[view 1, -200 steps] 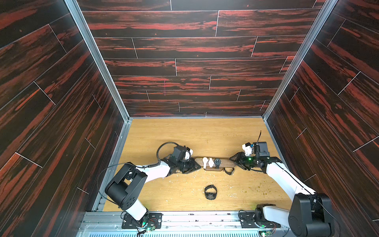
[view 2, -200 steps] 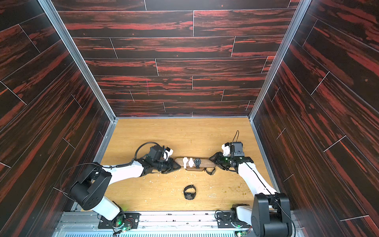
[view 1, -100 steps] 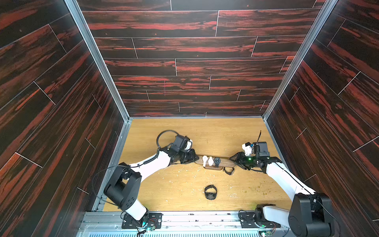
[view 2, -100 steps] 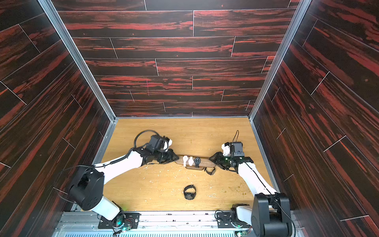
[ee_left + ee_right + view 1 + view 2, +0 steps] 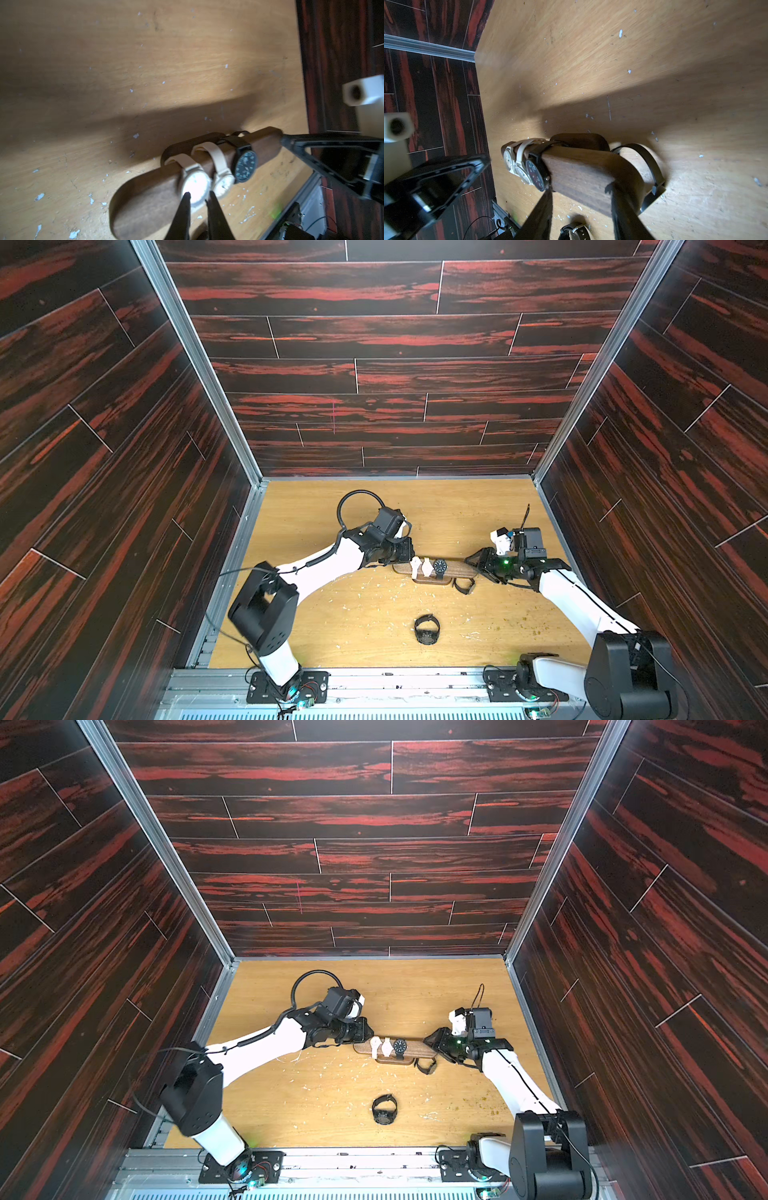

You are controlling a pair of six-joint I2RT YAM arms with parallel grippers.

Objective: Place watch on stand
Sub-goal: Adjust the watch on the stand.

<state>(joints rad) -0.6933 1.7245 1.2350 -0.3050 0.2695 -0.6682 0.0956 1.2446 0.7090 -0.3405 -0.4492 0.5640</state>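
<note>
Jaws of the left gripper [image 5: 198,195] stood a sliver apart, tips right at the face of the cream watch [image 5: 195,186]; gripping or just touching, I could not tell. The right gripper [image 5: 579,188] clamped the far end of the stand [image 5: 145,199]. That cream watch hung around the bar, a second cream watch [image 5: 223,184] and a dark-dial watch [image 5: 246,166] just beside it. On the table [image 5: 332,626], a black-strapped watch [image 5: 463,585] lay beside the base, and a black watch [image 5: 427,629] lay well apart.

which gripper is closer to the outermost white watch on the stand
Left. The left gripper is right at the outermost white watch; the right gripper grips the stand at its far end.
</note>
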